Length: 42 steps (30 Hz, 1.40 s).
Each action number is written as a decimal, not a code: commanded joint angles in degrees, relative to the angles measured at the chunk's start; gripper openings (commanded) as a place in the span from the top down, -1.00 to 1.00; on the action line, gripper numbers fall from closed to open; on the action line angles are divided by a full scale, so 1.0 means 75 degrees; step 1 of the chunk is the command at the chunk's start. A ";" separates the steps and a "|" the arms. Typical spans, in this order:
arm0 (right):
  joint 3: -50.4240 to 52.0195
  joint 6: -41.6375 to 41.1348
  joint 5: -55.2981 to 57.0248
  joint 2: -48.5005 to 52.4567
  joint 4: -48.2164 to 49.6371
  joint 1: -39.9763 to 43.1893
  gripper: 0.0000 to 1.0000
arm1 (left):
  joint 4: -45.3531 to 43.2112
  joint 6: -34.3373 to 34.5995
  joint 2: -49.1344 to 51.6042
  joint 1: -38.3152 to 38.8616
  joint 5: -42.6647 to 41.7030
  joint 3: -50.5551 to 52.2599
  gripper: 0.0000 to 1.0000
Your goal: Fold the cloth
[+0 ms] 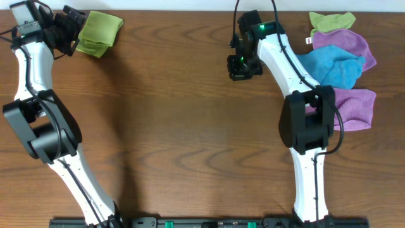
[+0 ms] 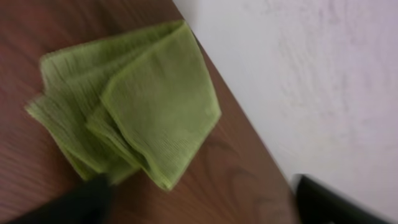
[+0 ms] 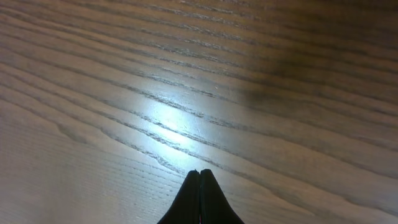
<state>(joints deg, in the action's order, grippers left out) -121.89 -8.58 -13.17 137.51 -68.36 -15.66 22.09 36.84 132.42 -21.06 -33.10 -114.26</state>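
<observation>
Two fingers of my left gripper stand wide apart, one a dark blur at the lower left of my left wrist view, the other at the lower right corner. Nothing is clasped between them. The blurred finger overlaps the near edge of the cloth; whether it touches the fabric or only hangs in front of it I cannot tell. The cloth lies folded on the table, several lime-green layers stacked and fanned out a little at one corner, the topmost flap smooth and squarish. One corner of it reaches close to the table's far edge, past which a white surface begins. Seen from overhead, my left gripper sits at the far left corner of the table, just beside the cloth, on its left side.

My right gripper is closed tight, the two tips pressed together with nothing between them, over bare wood grain with a bright patch of reflected light. Overhead, the right gripper sits toward the far middle of the table, well apart from the cloth. To its right, along the table's right side, lies a heap of other fabric. A small green cloth is at the far edge, with a purple cloth just beneath it and a blue cloth touching that. A second purple cloth lies nearer me, partly behind my right arm.
</observation>
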 commanded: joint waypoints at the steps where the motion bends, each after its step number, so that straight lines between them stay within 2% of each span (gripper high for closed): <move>1: -0.0154 -0.0079 -0.0052 -0.0289 0.0017 -0.0044 0.98 | -0.0201 -0.0790 -0.0134 0.0283 0.0822 -0.0090 -0.17; 2: -0.0154 -0.0079 -0.0052 -0.0289 0.0015 -0.0044 0.97 | -0.0259 -0.0970 -0.0134 0.0367 0.0944 -0.0090 0.39; 5: -0.0154 -0.0076 -0.0050 -0.0289 0.0003 -0.0035 0.98 | -0.0265 -0.1521 -0.0134 0.0664 0.1824 -0.0087 0.88; 7: -0.0154 -0.0076 -0.0050 -0.0289 -0.0003 -0.0023 0.98 | -0.0274 -0.2084 -0.0131 0.0790 0.2567 -0.0087 0.88; 10: -0.0154 -0.0076 -0.0050 -0.0289 0.0000 -0.0015 0.97 | -0.0411 -0.3407 -0.0125 0.0982 0.3952 -0.0087 0.88; 15: -0.0154 -0.0079 -0.0050 -0.0289 -0.0003 -0.0015 0.97 | -0.0402 -0.4890 -0.0079 0.1075 0.4593 -0.0087 0.88; 18: -0.0154 -0.0082 -0.0050 -0.0289 -0.0023 -0.0015 0.97 | -0.0373 -0.4969 0.0044 0.1052 0.4873 -0.0079 0.88; 29: -0.0154 -0.0085 -0.0050 -0.0289 -0.0280 -0.0015 0.97 | -0.0525 -0.5289 0.0912 0.1046 0.4470 -0.0079 0.88; 34: -0.0154 -0.0085 -0.0052 -0.0289 -0.0458 -0.0017 0.97 | -0.0472 -0.5345 0.1244 0.1046 0.4739 -0.0079 0.88; 42: -0.0154 -0.0169 -0.0052 -0.0289 -0.0519 -0.0023 0.97 | 0.0262 -0.5345 0.1274 0.1046 0.4870 -0.0079 0.88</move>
<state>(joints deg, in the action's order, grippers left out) -121.89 -8.75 -13.28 137.51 -72.18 -15.66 22.92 -2.44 141.67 -13.06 2.17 -114.26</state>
